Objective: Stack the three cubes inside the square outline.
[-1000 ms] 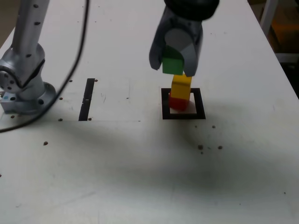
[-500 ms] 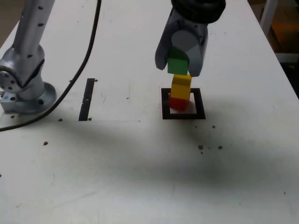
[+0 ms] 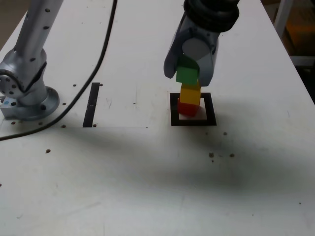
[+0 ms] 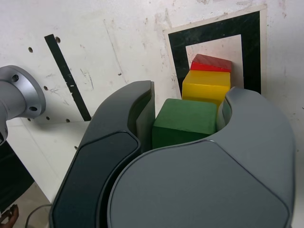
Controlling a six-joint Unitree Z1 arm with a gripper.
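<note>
Holding green cube (image 3: 187,74) in jaws, just over yellow (image 3: 190,92) on red (image 3: 187,107) inside outline (image 3: 193,121). Square it over yellow, seat flat, then release.

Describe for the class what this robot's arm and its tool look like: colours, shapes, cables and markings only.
The arm is silver-grey metal dotted with small screw holes, rising from a round flanged base. A black cable trails beside it. Black ribbed rings sit at the wrist. The tool has two broad, rounded shell-like fingers: one light grey, one darker charcoal, with a pale round disc between them.
</note>
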